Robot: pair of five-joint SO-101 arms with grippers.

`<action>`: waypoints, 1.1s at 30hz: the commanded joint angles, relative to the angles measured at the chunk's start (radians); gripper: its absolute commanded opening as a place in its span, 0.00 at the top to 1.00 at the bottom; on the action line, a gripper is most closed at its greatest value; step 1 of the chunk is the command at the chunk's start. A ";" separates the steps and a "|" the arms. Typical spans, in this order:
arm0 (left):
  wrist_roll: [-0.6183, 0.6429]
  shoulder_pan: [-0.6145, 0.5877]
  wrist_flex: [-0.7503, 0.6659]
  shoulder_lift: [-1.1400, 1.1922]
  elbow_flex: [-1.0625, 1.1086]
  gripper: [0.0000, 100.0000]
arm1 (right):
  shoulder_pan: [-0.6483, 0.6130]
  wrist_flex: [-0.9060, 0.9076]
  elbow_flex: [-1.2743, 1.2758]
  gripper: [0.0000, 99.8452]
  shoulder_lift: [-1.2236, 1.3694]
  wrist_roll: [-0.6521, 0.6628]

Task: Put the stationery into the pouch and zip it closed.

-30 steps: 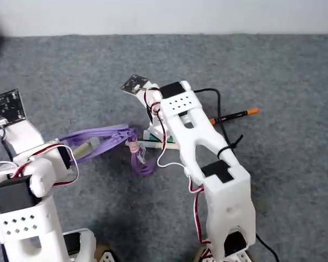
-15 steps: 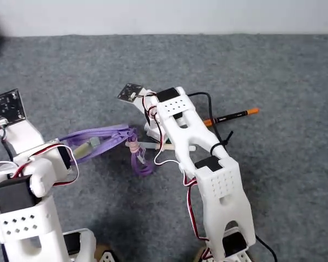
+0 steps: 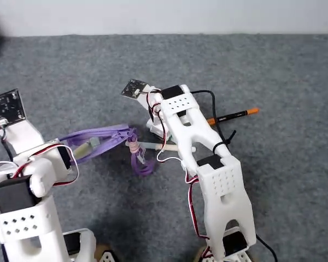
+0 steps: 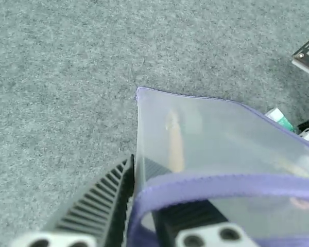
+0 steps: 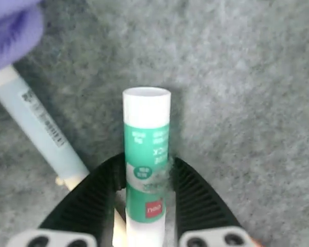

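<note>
The pouch (image 3: 98, 141) sits at the left, its purple edge pinched in my left pincer (image 4: 139, 193). Just past its mouth a pale pen (image 3: 156, 146) lies on the carpet (image 3: 71, 65). My right pincer (image 5: 147, 167) clasps the glue stick (image 5: 147, 128) beside that pen. Rightward lies an orange-tipped pencil (image 3: 235, 115), with open carpet beyond.

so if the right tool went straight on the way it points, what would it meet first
Probably bare carpet: the right tool grips the glue stick, and past its cap lies carpet. The pen sits off to one side.
</note>
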 commanded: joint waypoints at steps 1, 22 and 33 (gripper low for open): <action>0.011 -0.006 0.003 0.005 -0.027 0.99 | 0.012 0.084 -0.011 0.99 -0.124 -0.069; 0.011 -0.002 0.002 0.005 -0.025 0.99 | -0.010 0.478 0.120 0.99 -0.733 -0.506; 0.011 -0.002 0.003 0.005 -0.025 0.99 | -0.140 0.351 0.548 0.99 -1.198 -0.697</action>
